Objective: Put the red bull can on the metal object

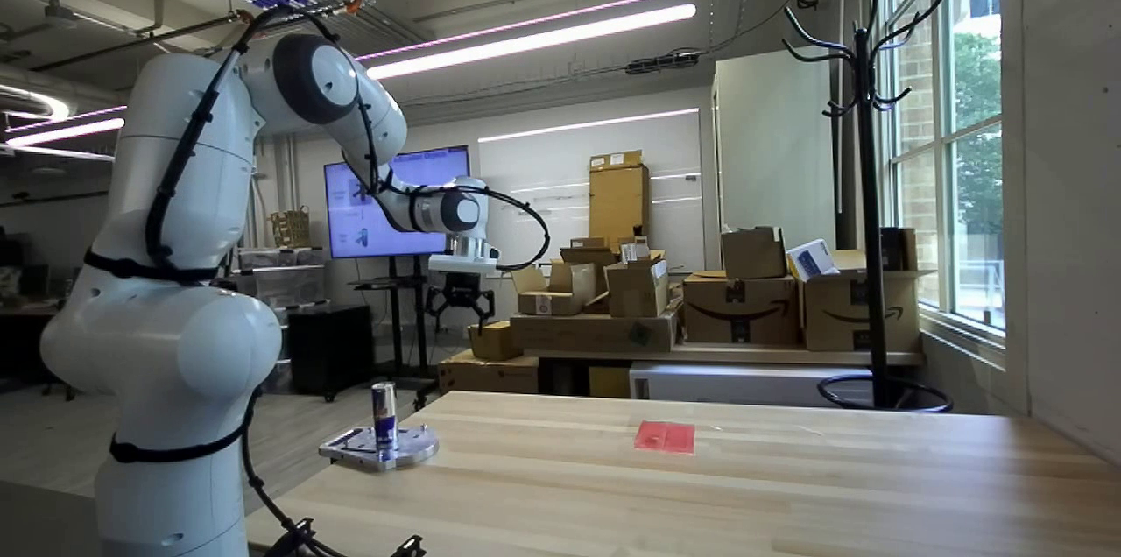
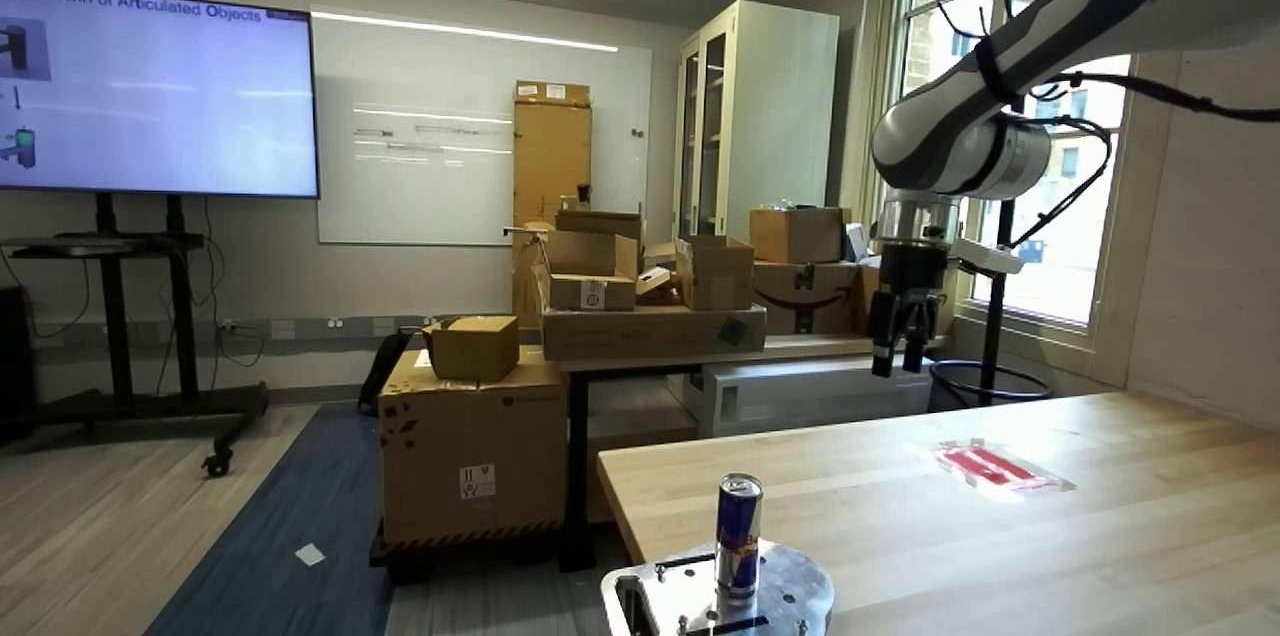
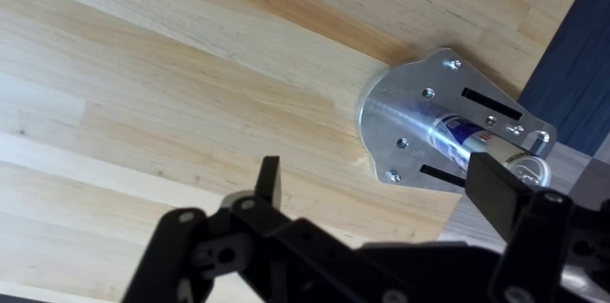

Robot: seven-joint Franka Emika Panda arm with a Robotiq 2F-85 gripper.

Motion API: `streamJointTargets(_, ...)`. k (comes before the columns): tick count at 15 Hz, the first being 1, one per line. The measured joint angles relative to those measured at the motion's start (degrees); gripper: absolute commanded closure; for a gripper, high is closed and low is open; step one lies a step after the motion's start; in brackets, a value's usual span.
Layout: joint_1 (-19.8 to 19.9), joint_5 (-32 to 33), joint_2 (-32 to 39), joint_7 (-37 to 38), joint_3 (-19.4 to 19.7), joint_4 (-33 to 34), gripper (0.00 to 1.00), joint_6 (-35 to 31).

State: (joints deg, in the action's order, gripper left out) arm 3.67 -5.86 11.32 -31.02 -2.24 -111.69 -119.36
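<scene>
The red bull can [image 1: 384, 417] stands upright on the metal object [image 1: 416, 445], a flat silvery plate at the table's corner. The can [image 2: 739, 536] and the metal object [image 2: 797, 588] also show in an exterior view, with the can blue and silver. My gripper [image 1: 459, 317] is open and empty, high above the table and well above the can; it also shows in an exterior view [image 2: 898, 364]. In the wrist view my gripper [image 3: 375, 164] has its fingers wide apart. There the can [image 3: 457, 134] stands on the metal object [image 3: 405, 86], and one fingertip overlaps the can's view.
A small flat red item [image 1: 665, 437] lies on the wooden table [image 1: 560, 496]. The table edge [image 3: 450, 212] runs close by the metal object. Cardboard boxes [image 1: 740, 305] stand on a bench behind. A black coat rack [image 1: 867, 189] stands near the window.
</scene>
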Motion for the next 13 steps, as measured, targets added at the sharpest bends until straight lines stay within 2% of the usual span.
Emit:
streamJointTargets(6,0.43,0.15,-1.47,2.71,4.15,-4.42,0.00,-7.78)
streamJointTargets(13,0.94,0.15,-1.32,4.46,5.55,-5.38,0.00,-8.70)
